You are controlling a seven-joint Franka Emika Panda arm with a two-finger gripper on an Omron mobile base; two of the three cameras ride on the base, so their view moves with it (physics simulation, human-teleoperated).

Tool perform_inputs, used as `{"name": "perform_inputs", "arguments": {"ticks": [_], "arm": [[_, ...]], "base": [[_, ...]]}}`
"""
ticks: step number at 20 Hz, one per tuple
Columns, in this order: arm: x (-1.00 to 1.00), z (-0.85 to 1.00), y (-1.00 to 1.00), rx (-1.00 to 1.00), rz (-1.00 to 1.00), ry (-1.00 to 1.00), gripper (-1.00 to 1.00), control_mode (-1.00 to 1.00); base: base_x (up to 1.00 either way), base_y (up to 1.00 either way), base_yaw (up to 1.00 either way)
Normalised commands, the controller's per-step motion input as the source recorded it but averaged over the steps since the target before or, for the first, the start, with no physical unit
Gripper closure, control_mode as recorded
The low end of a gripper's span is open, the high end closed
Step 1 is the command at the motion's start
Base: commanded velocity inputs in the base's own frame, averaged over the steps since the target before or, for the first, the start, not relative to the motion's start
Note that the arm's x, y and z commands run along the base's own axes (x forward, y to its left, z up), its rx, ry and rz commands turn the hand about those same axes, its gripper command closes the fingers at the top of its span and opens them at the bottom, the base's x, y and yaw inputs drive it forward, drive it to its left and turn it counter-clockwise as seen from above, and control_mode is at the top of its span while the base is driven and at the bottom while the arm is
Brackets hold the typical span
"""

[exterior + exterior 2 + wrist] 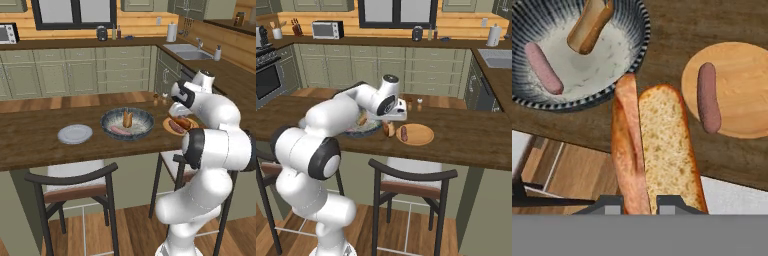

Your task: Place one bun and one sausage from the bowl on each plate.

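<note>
My gripper [640,200] is clamping one split golden bun [654,150], held above the wooden counter [722,20]. At eleven o'clock, the speckled grey-blue bowl [634,47] is holding one bun (tilted) and one pink sausage [543,68]; at two o'clock, the tan round plate [742,85] is carrying one sausage.

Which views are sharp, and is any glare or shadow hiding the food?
Hand view: crisp, flat light, no glare; held bun looms large. Left base view: arm partly blocks the tan plate. Right base view: arm covers most of the bowl.
</note>
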Motion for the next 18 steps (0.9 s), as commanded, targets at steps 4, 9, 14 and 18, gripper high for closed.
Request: {"name": "perform_inputs", "arguments": {"ticks": [4,9,14,18], "arm": [[0.33,-0.01,-1.0,0.0,-0.12,0.0,1.0,-1.0],[0.24,-0.01,-0.76,0.0,-0.26,0.0,1.0,-1.0],[0.24,-0.37,-0.29,0.0,-0.01,0.0,1.0,-1.0],[0.34,-0.57,-0.16,0.0,0.0,0.0,1.0,-1.0]], "base": [[0.0,0.0,0.0],[0.0,0.0,0.0],[0.0,0.0,0.0],[0.0,0.0,0.0]]}}
